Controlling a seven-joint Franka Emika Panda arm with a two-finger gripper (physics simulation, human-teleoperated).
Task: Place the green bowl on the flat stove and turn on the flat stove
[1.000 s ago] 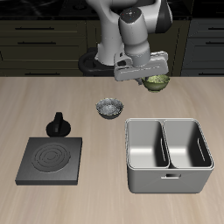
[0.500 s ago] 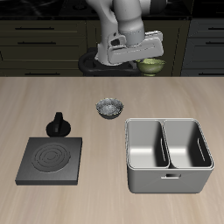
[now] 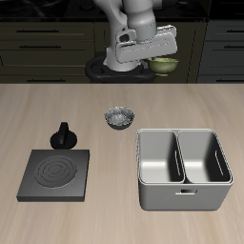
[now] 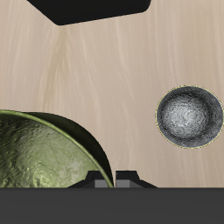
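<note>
Green bowl (image 3: 166, 66) is up in the air, well above the desk (image 3: 57, 110), carried at the back of the scene next to the arm's wrist. Wrist cam shows its rim and speckled inside (image 4: 39, 153) right against the fingers (image 4: 116, 178), so they look clamped on the bowl's rim, tho only the finger stubs show and I can't see the contact itself. Stove (image 3: 55, 174) sits flat near the desk's front edge, w/ its black knob (image 3: 63, 135) just behind the plate; in the wrist cam a dark corner (image 4: 94, 9) is prob. the two-bin caddy. So the key relation: the target lies far from the bowl, diagonally across the desk toward the front, w/ the grey bowl (image 3: 118, 117) roughly between them and the metal two-bin caddy (image 3: 183, 168) off to the other side. Next move, I'd judge, needs a long carry across and down, passing over the grey bowl (image 4: 188, 116), w/o tipping. Knob is untouched; stove not yet on.
</note>
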